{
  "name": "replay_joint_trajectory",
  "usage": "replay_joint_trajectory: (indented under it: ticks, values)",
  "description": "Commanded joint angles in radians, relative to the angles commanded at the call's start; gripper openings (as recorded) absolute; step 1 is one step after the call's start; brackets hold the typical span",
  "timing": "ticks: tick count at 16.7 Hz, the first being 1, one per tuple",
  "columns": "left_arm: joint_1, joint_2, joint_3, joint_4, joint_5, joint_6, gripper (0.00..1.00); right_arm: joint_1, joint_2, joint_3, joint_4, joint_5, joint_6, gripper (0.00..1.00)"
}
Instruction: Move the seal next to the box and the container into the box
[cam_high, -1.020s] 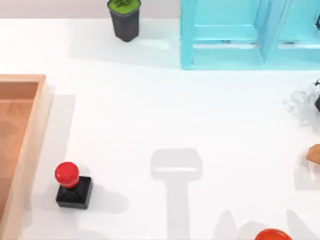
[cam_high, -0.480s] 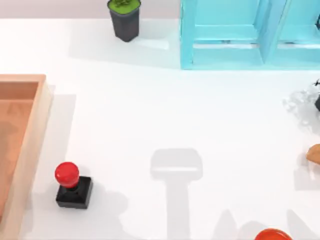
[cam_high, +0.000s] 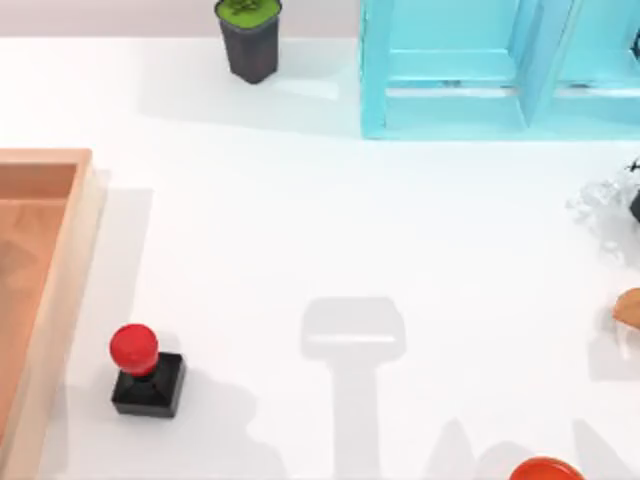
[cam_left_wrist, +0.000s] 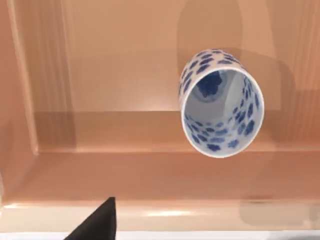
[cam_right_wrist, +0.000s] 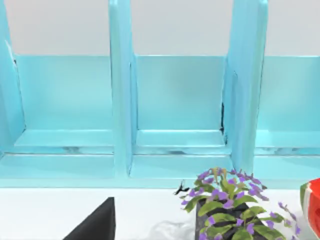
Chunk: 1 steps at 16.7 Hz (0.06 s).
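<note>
Still, the seal (cam_high: 146, 372) hasn't moved.

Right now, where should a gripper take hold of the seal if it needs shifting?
Grip the seal by its red ball knob, coming straight down. It stands upright on its black square base, apart from the box rim, so fingers likely fit either side.
</note>
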Motion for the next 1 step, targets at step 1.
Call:
replay_joint_trajectory:
  ticks: [1]
  values:
    - [0.001,-0.001,0.001,-0.004,0.001,0.001,1.00,0.000,0.000,0.000,0.000,0.000,0.000,1.00]
